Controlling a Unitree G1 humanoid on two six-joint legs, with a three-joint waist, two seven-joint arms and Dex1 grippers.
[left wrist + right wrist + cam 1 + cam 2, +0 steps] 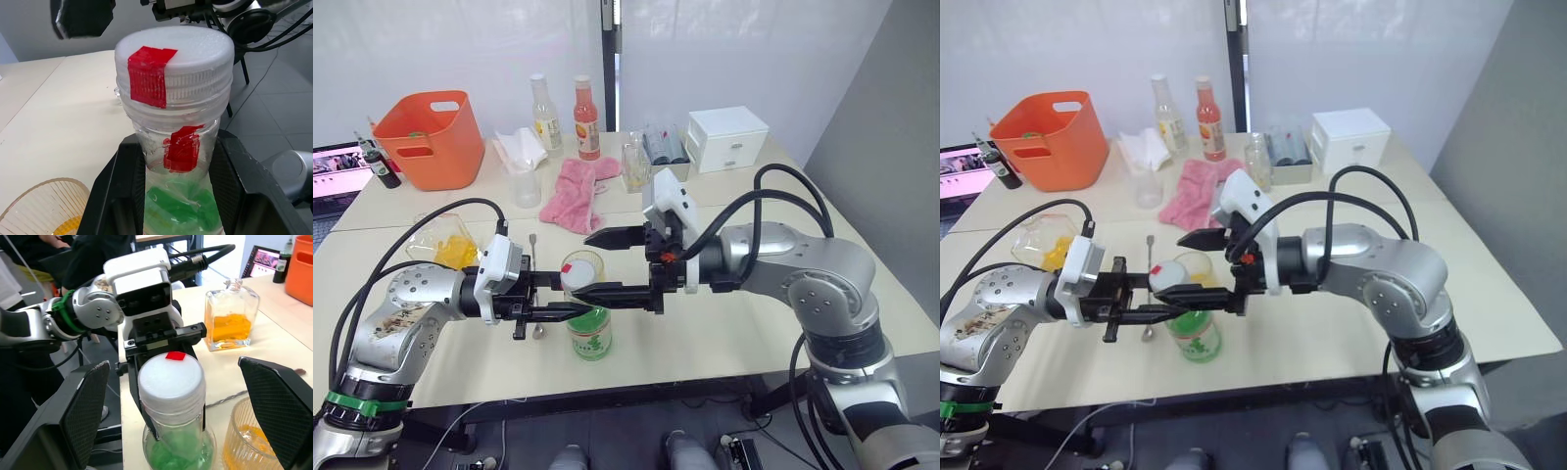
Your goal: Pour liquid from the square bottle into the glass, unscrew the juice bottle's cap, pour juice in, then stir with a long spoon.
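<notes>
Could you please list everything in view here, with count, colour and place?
Tall clear plastic juice bottle: one, green-and-white label, front table edge.
Round white screw cap: one, red mark, on that bottle.
Ribbed clear glass: one, orange liquid inside, just behind the bottle.
Thin silver long spoon: one, flat on the table beside the glass.
Square clear bottle: one, orange liquid, robot's left.
Orange plastic bucket: one, far left.
Pink cloth: one, mid-table.
Orange-red bottle and pale yellow bottle: one each, far edge.
White drawer box: one, far right.
Left tool: black, shut on the bottle's neck.
Right tool: black, open around the cap.
</notes>
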